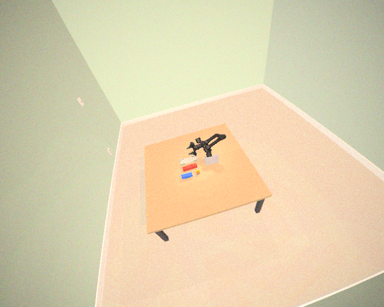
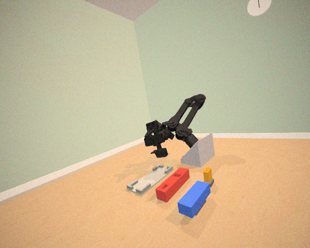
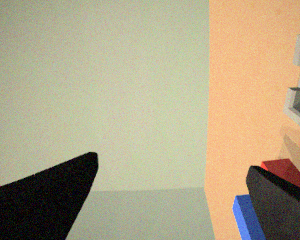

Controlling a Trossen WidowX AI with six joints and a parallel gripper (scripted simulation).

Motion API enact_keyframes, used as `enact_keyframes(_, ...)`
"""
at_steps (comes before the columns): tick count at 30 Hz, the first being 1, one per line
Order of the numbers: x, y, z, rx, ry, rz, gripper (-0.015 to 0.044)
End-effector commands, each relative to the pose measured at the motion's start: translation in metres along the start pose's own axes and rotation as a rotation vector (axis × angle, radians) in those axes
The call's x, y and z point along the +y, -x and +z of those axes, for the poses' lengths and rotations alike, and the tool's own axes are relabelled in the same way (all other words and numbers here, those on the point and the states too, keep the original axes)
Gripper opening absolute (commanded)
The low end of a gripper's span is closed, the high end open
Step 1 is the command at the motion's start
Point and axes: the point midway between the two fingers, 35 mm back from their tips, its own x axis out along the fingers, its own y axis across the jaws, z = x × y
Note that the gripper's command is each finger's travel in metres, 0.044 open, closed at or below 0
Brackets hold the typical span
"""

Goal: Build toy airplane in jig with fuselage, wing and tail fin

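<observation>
The red fuselage (image 1: 189, 167) (image 2: 173, 185) (image 3: 286, 170) lies on the table beside the grey jig (image 1: 188, 160) (image 2: 153, 178) (image 3: 291, 104), not in its cradle; two sockets show on its top. The blue wing (image 1: 186, 175) (image 2: 194, 198) (image 3: 244, 215) lies on the far side of the fuselage from the jig, with a dark part showing under its edge. The orange tail fin (image 1: 197, 172) (image 2: 207, 174) stands near one end of the wing, with a small grey piece at its base. My gripper (image 1: 189, 151) (image 2: 154, 147) (image 3: 172, 167) is open and empty, raised above the table near the jig.
A pale grey wedge-shaped block (image 1: 211, 160) (image 2: 206, 149) stands on the wooden table (image 1: 205, 194) (image 2: 96, 213) (image 3: 245, 100) in front of the arm's lower part, near one end of the fuselage. Pale green walls stand around the table.
</observation>
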Motion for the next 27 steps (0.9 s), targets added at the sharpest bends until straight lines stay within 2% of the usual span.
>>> enact_keyframes(1, 0.000, 0.000, 0.000, 0.000, 0.000, 0.000, 0.0426)
enact_keyframes(4, -0.001, -0.005, -0.001, 0.039, -0.032, -0.055, 0.0440)
enact_keyframes(15, -0.019, -0.042, -0.033, 0.399, -0.037, -0.551, 0.0440)
enact_keyframes(21, -0.030, -0.053, -0.058, 0.609, 0.149, -0.835, 0.0440)
enact_keyframes(27, -0.032, -0.066, -0.088, 0.795, 0.479, -1.062, 0.0440)
